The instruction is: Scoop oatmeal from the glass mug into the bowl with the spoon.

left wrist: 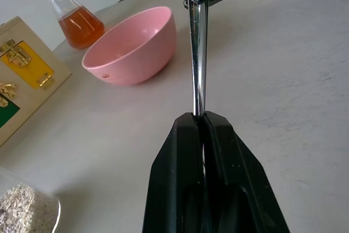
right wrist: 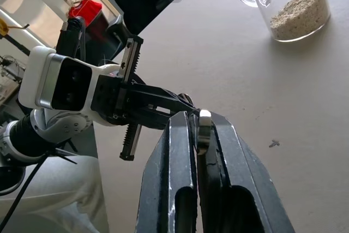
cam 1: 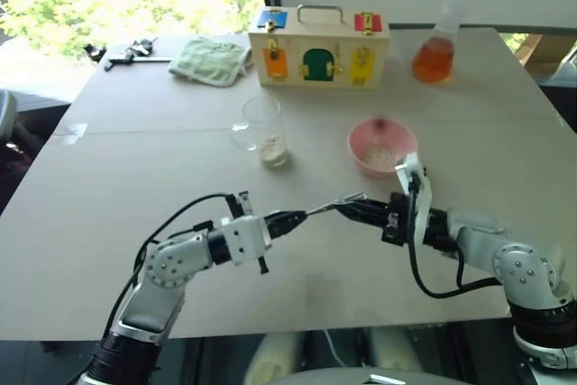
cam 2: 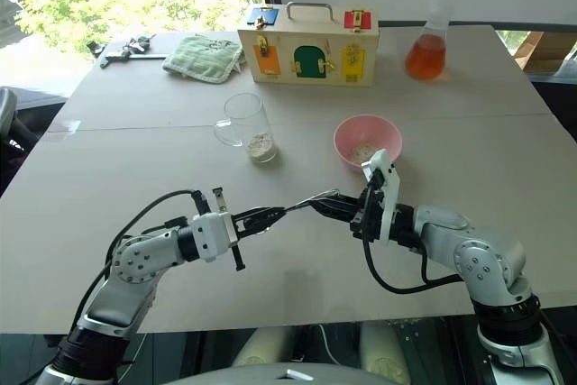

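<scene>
Spoon: we see the spoon (cam 1: 335, 206) held up over the worktop (cam 1: 135, 187), stretched between our two grippers. Both hold it at once.
Left gripper: our left gripper (cam 1: 296, 219) has its fingers (left wrist: 180, 189) squeezed tight on one end of the spoon.
Right gripper: our right gripper (cam 1: 347, 209) has its fingers (right wrist: 174, 189) squeezed tight on the other end of the spoon.
Glass mug: the glass mug (cam 1: 262, 130) stands upright on the worktop, beyond our left gripper.
Oatmeal: we see oatmeal (cam 1: 273, 150) piled in the bottom of the glass mug. Some pale bits lie in the bowl too.
Bowl: the pink bowl (cam 1: 382, 146) sits near the glass mug, to its right, just beyond our right gripper.
Flask: a flask (cam 1: 435, 53) with orange drink stands far back on the right.
Box: a wooden box (cam 1: 317, 56) with little coloured doors stands at the back, in the middle.
Cloth: a green cloth (cam 1: 212, 60) lies left of the box.
</scene>
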### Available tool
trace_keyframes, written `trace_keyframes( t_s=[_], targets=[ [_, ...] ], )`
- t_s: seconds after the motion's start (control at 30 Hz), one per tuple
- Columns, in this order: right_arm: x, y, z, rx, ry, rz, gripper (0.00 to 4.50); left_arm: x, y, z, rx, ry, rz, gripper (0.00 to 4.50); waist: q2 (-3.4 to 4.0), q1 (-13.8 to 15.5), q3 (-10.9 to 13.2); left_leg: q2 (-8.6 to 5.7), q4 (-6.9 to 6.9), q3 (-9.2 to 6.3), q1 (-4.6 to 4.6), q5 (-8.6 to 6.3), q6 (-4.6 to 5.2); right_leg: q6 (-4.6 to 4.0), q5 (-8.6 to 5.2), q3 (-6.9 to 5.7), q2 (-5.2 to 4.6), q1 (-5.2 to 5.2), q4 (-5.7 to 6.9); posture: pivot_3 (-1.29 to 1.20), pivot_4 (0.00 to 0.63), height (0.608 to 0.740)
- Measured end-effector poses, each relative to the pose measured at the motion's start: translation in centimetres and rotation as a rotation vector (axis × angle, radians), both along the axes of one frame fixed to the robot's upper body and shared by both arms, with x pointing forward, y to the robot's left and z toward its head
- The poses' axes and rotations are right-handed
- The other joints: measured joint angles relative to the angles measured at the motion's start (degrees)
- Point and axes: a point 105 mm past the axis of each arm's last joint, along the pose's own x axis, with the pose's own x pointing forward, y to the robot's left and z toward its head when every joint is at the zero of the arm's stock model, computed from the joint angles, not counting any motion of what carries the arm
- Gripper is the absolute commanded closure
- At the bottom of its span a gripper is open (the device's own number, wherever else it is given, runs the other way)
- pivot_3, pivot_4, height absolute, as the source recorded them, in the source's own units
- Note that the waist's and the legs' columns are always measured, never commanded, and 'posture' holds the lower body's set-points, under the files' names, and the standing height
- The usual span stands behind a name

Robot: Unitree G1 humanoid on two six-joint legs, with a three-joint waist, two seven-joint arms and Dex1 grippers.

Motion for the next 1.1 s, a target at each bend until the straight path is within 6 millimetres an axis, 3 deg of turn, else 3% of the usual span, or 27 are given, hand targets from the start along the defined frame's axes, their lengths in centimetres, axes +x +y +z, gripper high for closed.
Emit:
trace_keyframes(
  t_s=[0.27,0.3,0.4,0.57,0.67,0.87,1.1],
  targets=[
    [0.1,0.0,0.0,0.005,0.029,-0.010,4.48,0.0,0.0,-0.1,-0.005,0.004,-0.004,4.50,0.00,-0.01,0.00,0.00,0.00,0.00,0.00,0.00,0.00,0.00,0.00,0.00,0.00,0.00,0.00,0.00,0.150,0.740],
    [0.1,0.0,0.0,0.007,0.030,-0.011,4.50,0.0,0.0,-0.1,-0.009,0.006,-0.004,3.81,0.00,0.00,0.00,0.00,0.00,0.00,0.00,0.00,0.00,0.00,0.00,0.00,0.00,0.00,0.00,0.00,0.150,0.740],
    [0.2,-0.1,0.2,0.015,0.030,-0.023,4.50,0.1,0.0,0.0,-0.030,0.029,-0.004,2.70,0.00,-0.01,0.00,0.00,0.00,0.00,0.00,0.00,0.00,0.00,0.00,0.00,0.00,0.00,0.00,0.00,0.150,0.740],
    [0.4,-0.3,0.3,0.025,0.042,-0.046,4.50,1.1,1.1,0.8,-0.084,0.028,0.090,0.42,0.00,-0.14,0.00,0.00,0.01,0.00,-0.01,0.00,0.00,0.00,0.00,0.01,0.01,0.00,0.02,0.00,0.150,0.740],
    [0.6,-1.0,0.2,0.033,0.061,-0.087,4.50,1.3,2.7,1.9,-0.185,0.081,0.183,0.42,-0.01,-0.27,0.00,0.01,0.01,-0.01,-0.06,0.00,0.00,0.00,0.00,0.00,0.01,-0.01,0.02,0.00,0.150,0.740],
    [0.7,-2.9,-0.2,0.041,0.106,-0.176,4.50,2.1,7.9,7.1,-0.489,0.107,0.428,0.42,-0.01,-0.20,0.00,0.00,0.08,-0.02,0.00,0.00,0.00,0.01,0.00,-0.01,0.02,0.02,0.05,0.00,0.150,0.740],
    [0.7,-3.3,-0.4,0.044,0.128,-0.204,4.50,2.2,13.6,9.5,-0.639,0.008,0.731,0.42,-0.02,-0.15,0.00,0.00,0.08,-0.01,0.00,0.01,0.00,0.01,0.00,0.00,0.04,0.01,0.05,0.00,0.150,0.740]
  ],
)
